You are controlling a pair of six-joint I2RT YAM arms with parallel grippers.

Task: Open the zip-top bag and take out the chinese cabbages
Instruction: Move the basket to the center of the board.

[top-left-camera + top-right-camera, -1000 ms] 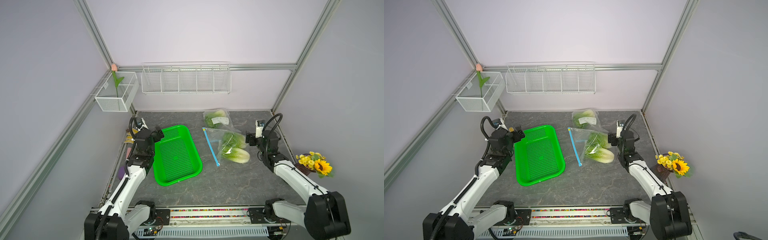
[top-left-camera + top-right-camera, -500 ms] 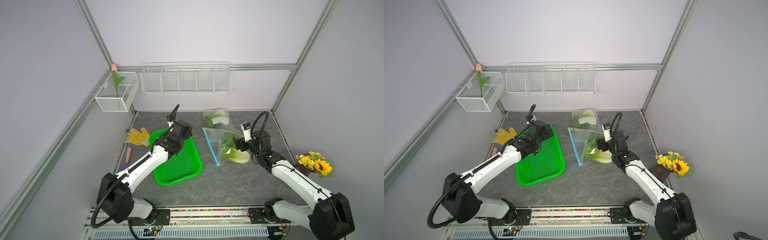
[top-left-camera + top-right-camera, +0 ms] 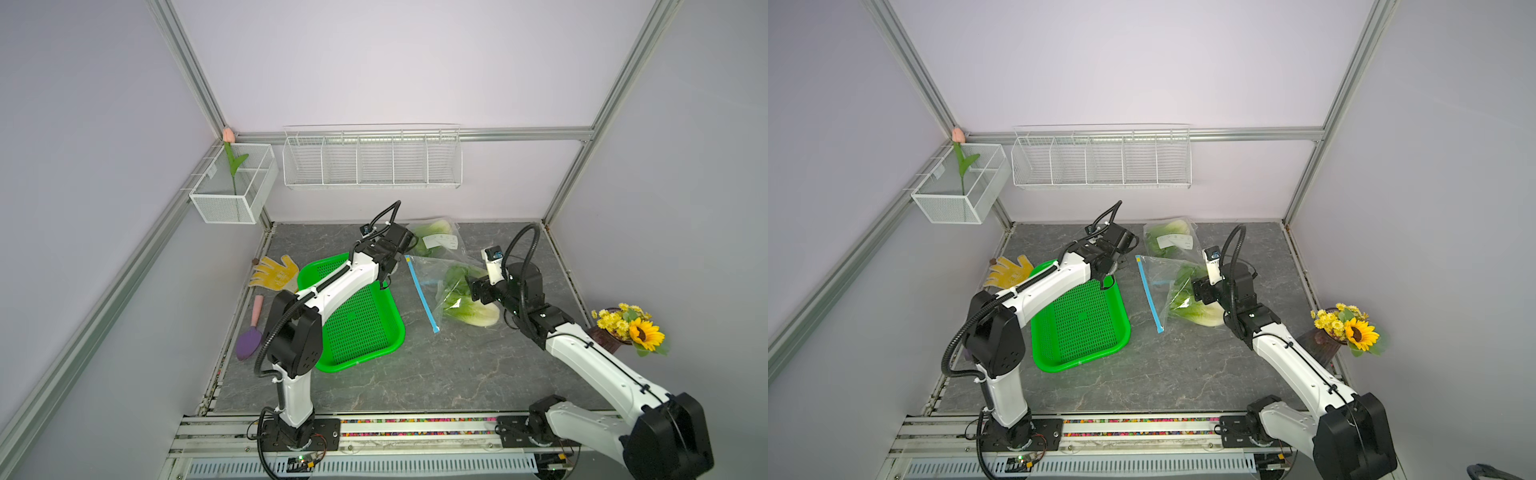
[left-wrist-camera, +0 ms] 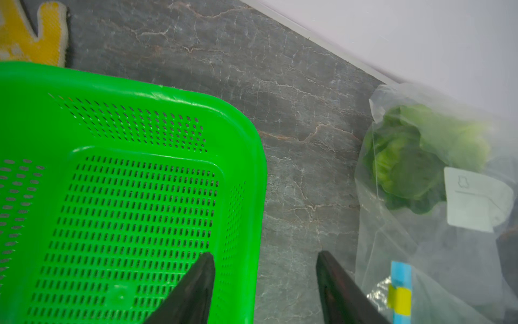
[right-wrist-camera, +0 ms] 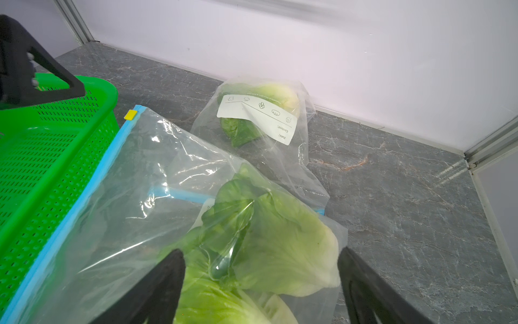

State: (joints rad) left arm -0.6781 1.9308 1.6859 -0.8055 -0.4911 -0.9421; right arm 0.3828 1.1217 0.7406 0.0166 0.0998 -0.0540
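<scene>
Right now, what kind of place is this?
Likely a robot test cell: plain walls in an aluminium frame, two arms mounted on a front rail, staged props like the sunflowers.

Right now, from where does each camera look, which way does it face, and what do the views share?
Top views: high over the front rail, facing down toward the back wall; both arms show whole.
Left wrist: on the left arm, facing down past the open left gripper at the green basket corner and table.
Right wrist: on the right arm, facing past the open right gripper at the chinese cabbages inside the zip-top bag.
Shared: both wrist views show the bag's yellow slider.
</scene>
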